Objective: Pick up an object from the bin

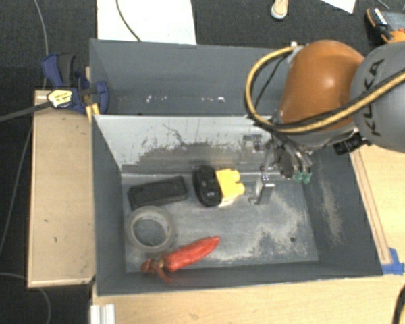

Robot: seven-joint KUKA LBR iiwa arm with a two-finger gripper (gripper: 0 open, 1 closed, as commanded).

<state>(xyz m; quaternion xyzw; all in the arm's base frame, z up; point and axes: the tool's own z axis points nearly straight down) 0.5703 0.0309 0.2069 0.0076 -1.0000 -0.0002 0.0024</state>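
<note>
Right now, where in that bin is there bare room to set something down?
The right half of the bin floor is bare, from below the gripper to the right wall. A smaller patch lies between the yellow block and the red toy. The left is crowded: black bar, black oval thing, tape roll.

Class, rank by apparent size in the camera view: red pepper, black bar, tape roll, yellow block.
1. red pepper, the longest.
2. black bar and tape roll, too alike to rank.
3. yellow block, the smallest.
</note>
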